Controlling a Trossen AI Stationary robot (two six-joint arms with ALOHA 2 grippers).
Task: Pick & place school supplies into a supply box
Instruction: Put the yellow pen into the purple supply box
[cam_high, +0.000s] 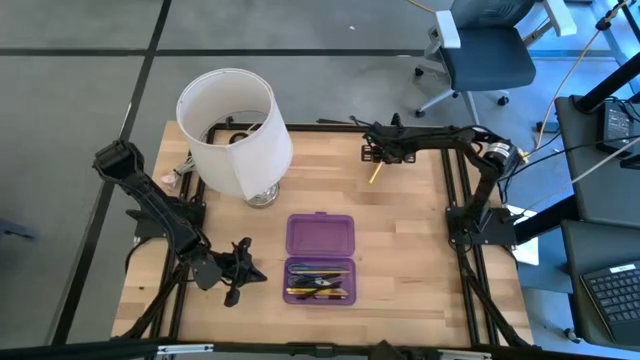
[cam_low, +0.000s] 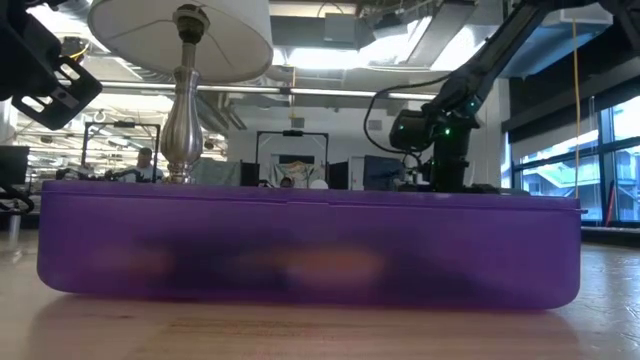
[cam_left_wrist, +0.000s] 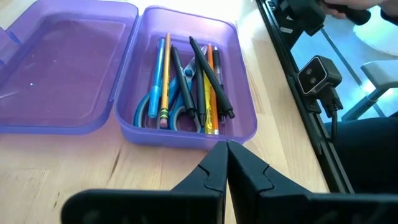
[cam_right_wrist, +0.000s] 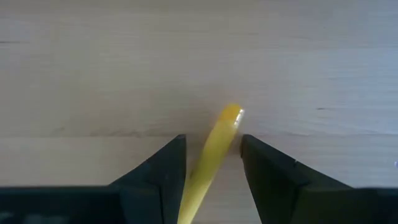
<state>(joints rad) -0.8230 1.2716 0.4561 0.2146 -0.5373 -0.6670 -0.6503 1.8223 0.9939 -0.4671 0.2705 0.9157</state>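
Nearest me, the left gripper (cam_high: 243, 270) hangs clenched and empty above the wooden table (cam_high: 400, 260), just beside the open purple supply box (cam_high: 320, 257) holding pens, pencils and scissors (cam_left_wrist: 149, 107). Farther back, my right gripper (cam_high: 384, 153) straddles a yellow pencil (cam_right_wrist: 211, 155) near the white lamp (cam_high: 236, 133). An office chair (cam_high: 487, 55) stands on grey floor beyond.

Table (cam_high: 400, 250): pale wood planks, matt. Supply box (cam_high: 320, 237): translucent purple plastic, smooth. Lamp base (cam_low: 181, 110): shiny metal. Lampshade (cam_high: 238, 130): white, matt. Yellow pencil (cam_right_wrist: 211, 155): glossy. Right gripper (cam_right_wrist: 211, 163) fingers (cam_right_wrist: 163, 171): matt black.
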